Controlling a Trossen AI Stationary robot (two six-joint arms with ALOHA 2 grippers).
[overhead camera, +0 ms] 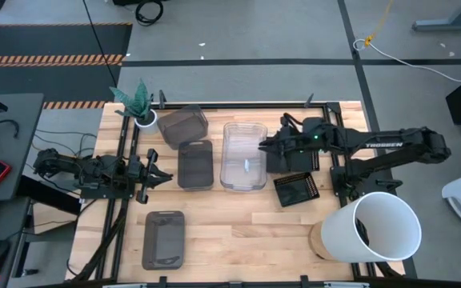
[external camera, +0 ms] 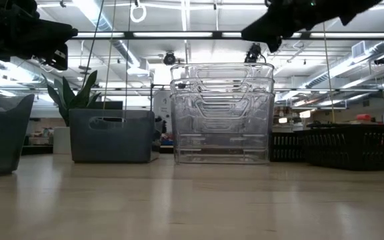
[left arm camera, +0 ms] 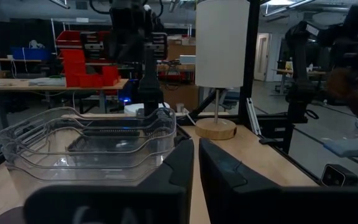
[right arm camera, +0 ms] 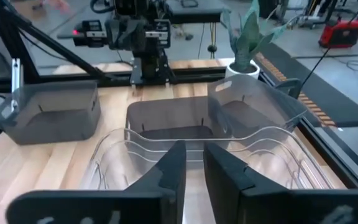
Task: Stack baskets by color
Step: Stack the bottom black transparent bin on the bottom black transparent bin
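A nested stack of clear baskets (overhead camera: 244, 156) (external camera: 222, 113) stands on its base at the table's middle. Three dark grey baskets rest singly on the table: one at the far side (overhead camera: 182, 126), one (overhead camera: 195, 164) beside the clear stack, and one near the front edge (overhead camera: 164, 238). A black slotted basket (overhead camera: 297, 190) lies to the right of the clear stack. My right gripper (overhead camera: 264, 146) (right arm camera: 194, 165) hovers above the clear stack's right rim, its fingers almost together with nothing between them. My left gripper (overhead camera: 160, 170) (left arm camera: 196, 155) waits shut at the table's left.
A big white lamp stands on a round wooden base at the near right corner. A small white pot with a green plant (overhead camera: 144, 118) stands at the far left. Black frame rails (overhead camera: 126, 152) run along the table's sides.
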